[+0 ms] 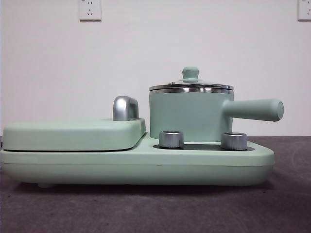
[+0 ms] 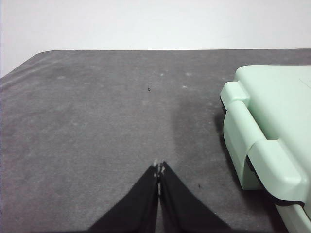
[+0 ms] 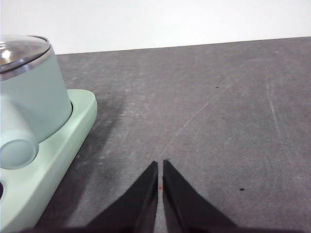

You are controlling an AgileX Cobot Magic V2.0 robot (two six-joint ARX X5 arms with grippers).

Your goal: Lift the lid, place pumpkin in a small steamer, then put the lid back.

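The small steamer (image 1: pixel 189 116) is a mint-green pot with a steel rim and a long side handle (image 1: pixel 255 110). It stands on the right of a mint-green appliance base (image 1: pixel 136 167). The lid (image 1: pixel 191 85), glass with a steel rim and a mint-green knob (image 1: pixel 190 73), sits on the pot. The pot (image 3: pixel 34 97) and lid (image 3: pixel 22 51) also show in the right wrist view. The pumpkin is not in view. My left gripper (image 2: pixel 159 167) is shut and empty above the grey table beside the appliance's griddle end. My right gripper (image 3: pixel 160 165) is shut and empty above the table beside the pot.
A wide flat mint-green hinged cover (image 1: pixel 73 133) with a chrome handle (image 1: pixel 125 108) fills the appliance's left half; its corner shows in the left wrist view (image 2: pixel 272 126). Two steel dials (image 1: pixel 171 139) (image 1: pixel 233 141) stand in front of the pot. Grey table (image 3: pixel 218 111), white wall behind.
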